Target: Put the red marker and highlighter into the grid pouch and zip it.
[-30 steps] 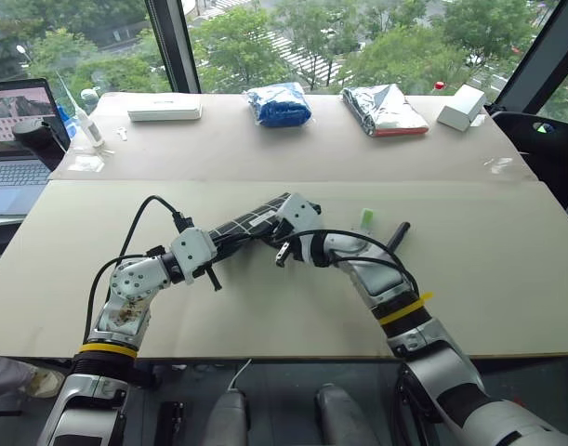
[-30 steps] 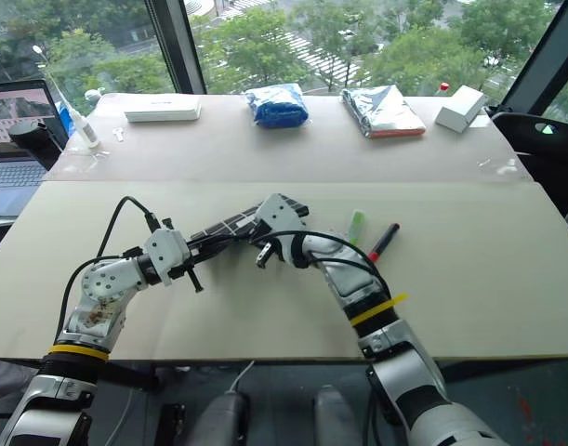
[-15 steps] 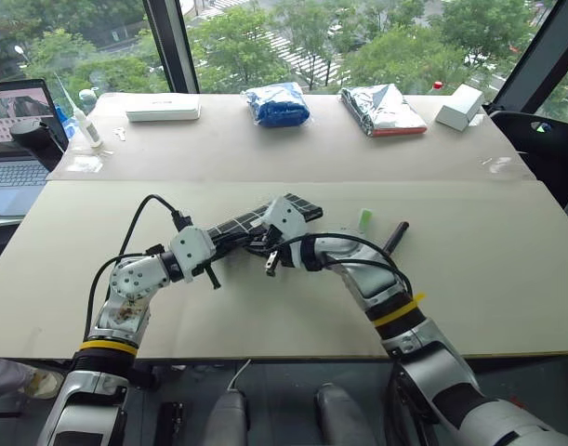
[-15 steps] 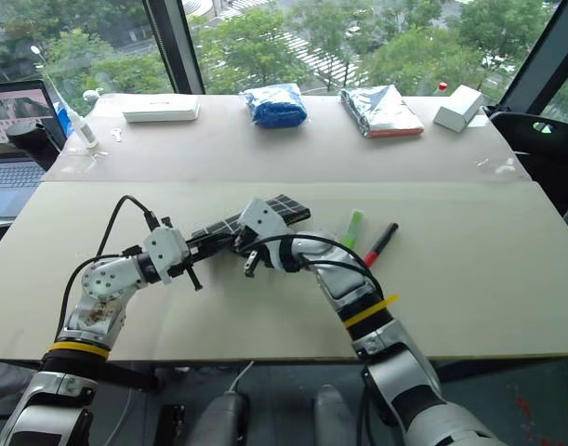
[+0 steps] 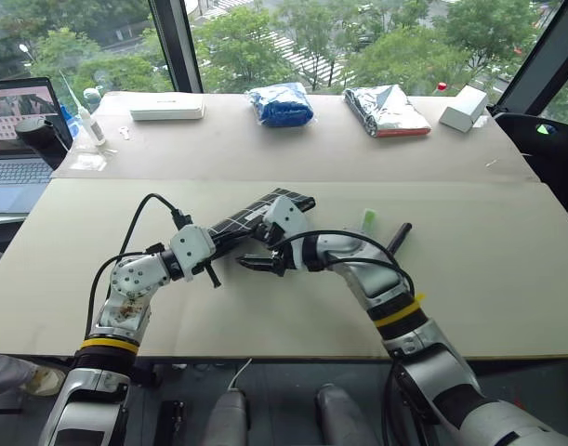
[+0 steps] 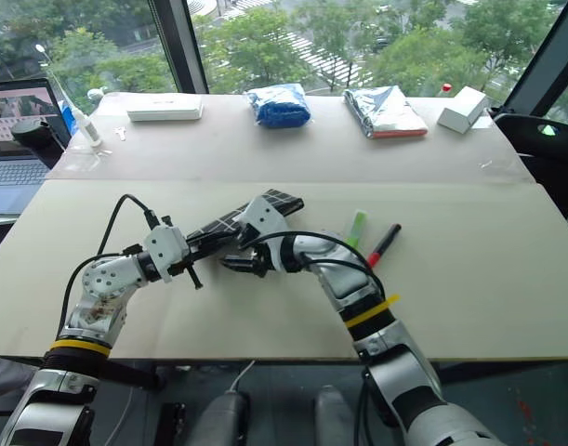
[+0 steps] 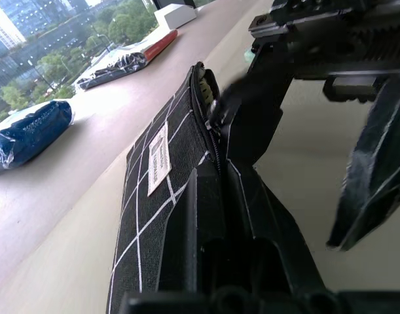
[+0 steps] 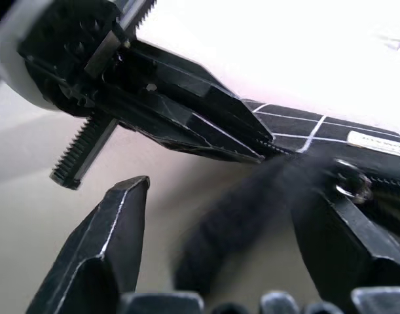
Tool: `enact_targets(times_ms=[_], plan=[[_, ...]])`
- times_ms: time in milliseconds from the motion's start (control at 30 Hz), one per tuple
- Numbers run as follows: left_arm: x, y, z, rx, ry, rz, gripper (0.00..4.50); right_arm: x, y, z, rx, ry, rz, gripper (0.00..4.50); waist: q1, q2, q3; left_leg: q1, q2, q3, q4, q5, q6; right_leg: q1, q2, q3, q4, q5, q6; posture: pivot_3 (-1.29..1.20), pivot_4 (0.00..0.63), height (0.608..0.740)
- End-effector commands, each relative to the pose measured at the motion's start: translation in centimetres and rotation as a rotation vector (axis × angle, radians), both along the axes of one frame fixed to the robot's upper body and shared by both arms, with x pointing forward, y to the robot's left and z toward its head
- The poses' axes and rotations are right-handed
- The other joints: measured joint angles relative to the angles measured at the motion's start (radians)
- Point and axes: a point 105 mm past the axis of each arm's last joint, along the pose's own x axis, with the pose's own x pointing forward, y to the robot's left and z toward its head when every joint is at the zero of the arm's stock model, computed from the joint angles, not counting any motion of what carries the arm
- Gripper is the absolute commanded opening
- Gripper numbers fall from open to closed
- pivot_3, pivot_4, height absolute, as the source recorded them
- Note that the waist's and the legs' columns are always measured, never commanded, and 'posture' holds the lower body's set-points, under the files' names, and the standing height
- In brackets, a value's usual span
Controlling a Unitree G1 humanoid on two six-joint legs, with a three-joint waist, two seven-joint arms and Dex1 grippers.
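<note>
The grid pouch [image 5: 239, 221] is held off the table, and my left gripper [image 7: 211, 196] is shut on its near end. My right gripper [image 5: 247, 264] stands open just beside the pouch, pointing toward the left gripper. In the right wrist view the black zipper pull strap [image 8: 252, 203] hangs blurred between its spread fingers [image 8: 114, 222], with no grip on it. The highlighter [image 6: 356, 226] and the red marker [image 6: 384, 243] lie side by side on the table, right of the right forearm.
Along the far table stand a white flat case [image 5: 167, 109], a blue bag [image 5: 279, 102], a silver bag [image 5: 384, 109] and a white box [image 5: 462, 113]. A laptop [image 5: 19, 139] and a bottle [image 5: 86, 121] sit at the far left.
My right gripper slid along the pouch toward the left gripper, then opened, let go of the strap and turned to point left. The left gripper kept its hold and stayed put.
</note>
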Motion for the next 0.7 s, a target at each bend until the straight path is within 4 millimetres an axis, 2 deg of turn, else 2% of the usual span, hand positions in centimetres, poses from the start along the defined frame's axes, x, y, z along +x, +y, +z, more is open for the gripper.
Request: enact_targets(times_ms=[33, 167, 267, 433, 467, 500, 567, 700], plan=[[-0.3, -0.4, 0.7, -0.004, -0.043, -0.019, 0.00, -3.1, -2.2, 1.9, 0.061, -0.021, 0.124, 3.43, 0.003, 0.000, 0.000, 0.000, 0.000, 0.000, 0.000, 0.000, 0.000, 0.000, 0.000, 0.000, 0.000, 0.000, 0.000, 0.00, 0.150, 0.740], [-0.3, -0.6, 0.8, -0.006, -0.045, -0.026, 0.00, -6.3, -6.7, 1.5, 0.019, -0.068, 0.150, 3.43, 0.010, 0.000, 0.000, 0.000, 0.000, 0.000, 0.000, 0.000, 0.000, 0.000, 0.000, 0.000, -0.001, 0.000, 0.000, 0.00, 0.150, 0.740], [-0.3, -0.6, 0.9, -0.007, -0.045, -0.026, 0.00, -6.5, -8.9, 2.1, 0.014, -0.092, 0.077, 3.43, 0.013, -0.001, 0.000, 0.000, 0.000, 0.000, 0.001, 0.000, 0.000, 0.000, 0.000, 0.000, -0.001, -0.002, 0.004, 0.00, 0.150, 0.740], [-0.4, -0.6, 0.8, -0.008, -0.042, -0.029, 0.00, -0.7, -15.1, 4.7, -0.006, -0.203, -0.442, 3.43, 0.009, -0.001, 0.000, 0.002, 0.001, 0.000, 0.001, 0.000, 0.000, 0.001, 0.001, 0.001, 0.000, -0.004, 0.007, 0.00, 0.150, 0.740], [-0.4, -0.7, 0.7, -0.009, -0.041, -0.030, 0.00, 1.2, -17.5, 5.1, 0.019, -0.177, -0.641, 3.43, 0.010, -0.001, 0.000, 0.001, 0.000, 0.001, 0.001, 0.000, 0.000, 0.001, 0.001, 0.001, 0.000, -0.004, 0.007, 0.00, 0.150, 0.740], [-0.4, -0.8, 0.6, -0.010, -0.040, -0.031, 0.00, 2.3, -19.2, 5.2, 0.037, -0.149, -0.778, 3.43, 0.011, -0.001, 0.000, 0.001, 0.000, 0.001, 0.001, 0.000, 0.000, 0.001, 0.001, 0.001, 0.000, -0.004, 0.006, 0.00, 0.150, 0.740], [-0.5, -1.0, 0.5, -0.014, -0.036, -0.039, 0.00, 2.6, -21.0, 4.6, 0.049, -0.109, -0.967, 3.43, 0.018, -0.001, 0.000, 0.001, 0.000, 0.001, 0.001, 0.000, 0.000, 0.001, 0.000, 0.001, 0.000, 0.000, 0.000, 0.00, 0.150, 0.740], [-0.5, -1.2, 0.2, -0.017, -0.029, -0.043, 0.00, 1.7, -22.1, 3.9, 0.065, -0.061, -1.152, 3.43, 0.023, -0.001, 0.000, 0.000, 0.000, 0.000, 0.000, 0.000, 0.000, 0.000, 0.000, 0.000, -0.001, 0.000, 0.000, 0.00, 0.150, 0.740]])
